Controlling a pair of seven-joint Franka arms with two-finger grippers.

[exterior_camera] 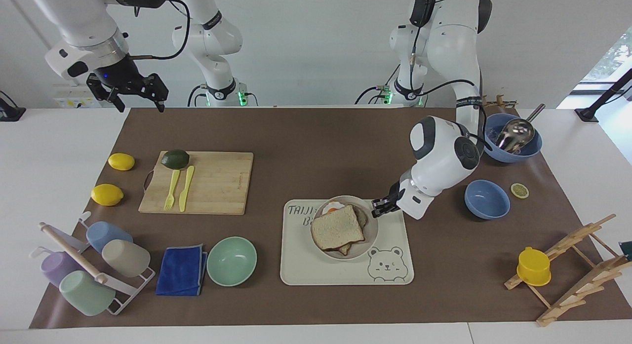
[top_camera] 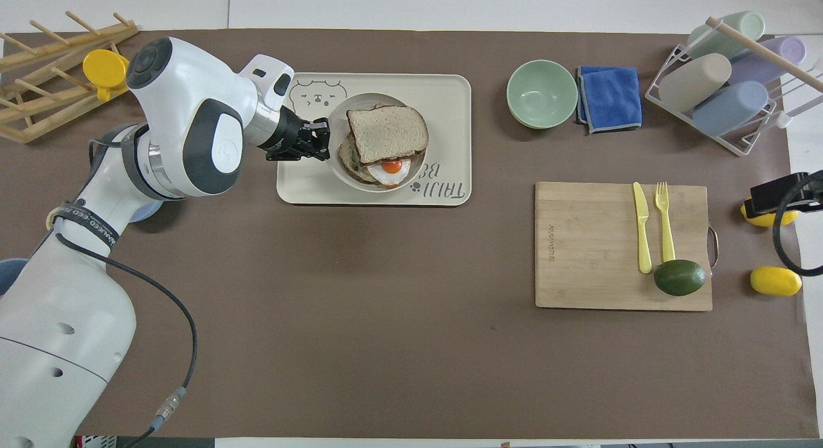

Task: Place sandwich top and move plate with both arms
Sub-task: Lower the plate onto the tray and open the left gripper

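Observation:
The small round plate (exterior_camera: pixel 371 231) is over the cream tray (exterior_camera: pixel 345 272), low above it or resting on it; I cannot tell which. On it lies the sandwich top (exterior_camera: pixel 337 227), a plain bread slice covering lower slices and a fried egg (exterior_camera: pixel 333 207) that peeks out on the robots' side. My left gripper (exterior_camera: pixel 375 208) is shut on the plate's rim at the left arm's end. The overhead view shows the plate (top_camera: pixel 344 175), the sandwich top (top_camera: pixel 388 134), the egg (top_camera: pixel 391 167) and the left gripper (top_camera: pixel 323 139). My right gripper (exterior_camera: pixel 131 95) waits open, high over the mat's corner by the right arm.
A mint-green bowl (exterior_camera: pixel 231 260) and blue cloth (exterior_camera: pixel 181 270) lie beside the tray. A cutting board (exterior_camera: pixel 212 182) holds an avocado, fork and knife, with two lemons (exterior_camera: pixel 107 194) beside it. A cup rack (exterior_camera: pixel 91 267), two blue bowls (exterior_camera: pixel 487 199) and a wooden rack (exterior_camera: pixel 572 267) stand at the table's ends.

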